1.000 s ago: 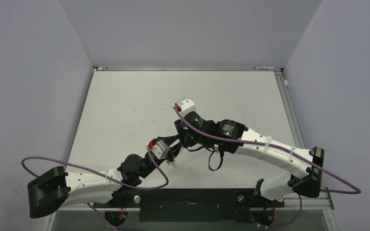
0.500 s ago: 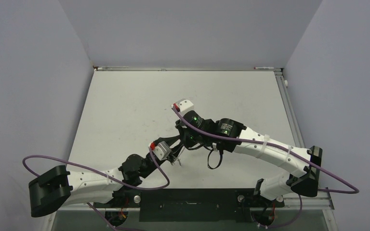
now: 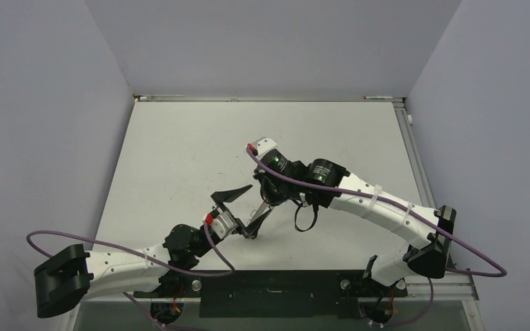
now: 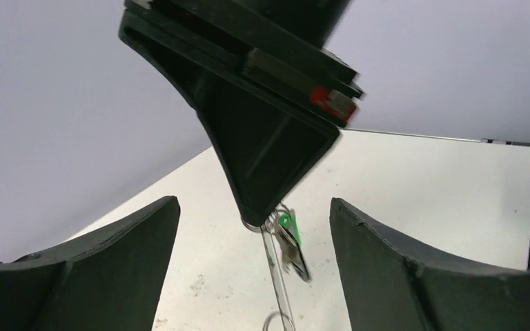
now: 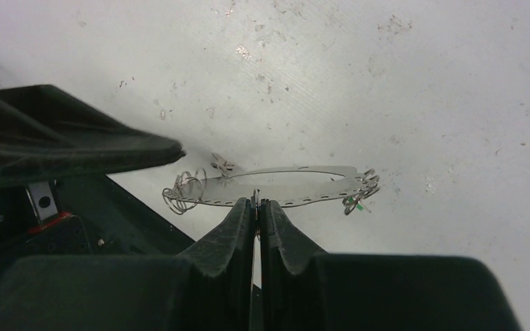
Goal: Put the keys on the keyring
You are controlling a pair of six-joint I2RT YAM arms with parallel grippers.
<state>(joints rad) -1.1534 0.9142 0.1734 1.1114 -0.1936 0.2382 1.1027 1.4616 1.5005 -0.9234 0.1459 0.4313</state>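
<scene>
The keyring [image 5: 286,185] is a thin perforated metal loop with wire rings [image 5: 183,189] at its left end, hanging well above the table. Small silvery keys [image 5: 221,165] hang on it, and one with a green tag [image 5: 359,201] sits at its right end. My right gripper [image 5: 255,201] is shut on the loop's near edge. In the left wrist view the right gripper's tip [image 4: 255,207] pinches the ring, and the green-tagged key [image 4: 291,243] dangles beside it. My left gripper [image 4: 254,201] is open wide, its fingers [image 4: 110,262] on both sides of the keyring without touching it.
In the top view the two grippers meet at the table's middle, left [image 3: 261,196] and right [image 3: 268,201]. A black cable loop [image 3: 305,221] hangs under the right arm. The white table [image 3: 179,145] is scuffed, and grey walls close it in.
My left gripper has opened wide and let go of the keyring. The right gripper has closed on it and shifted slightly toward the back.
</scene>
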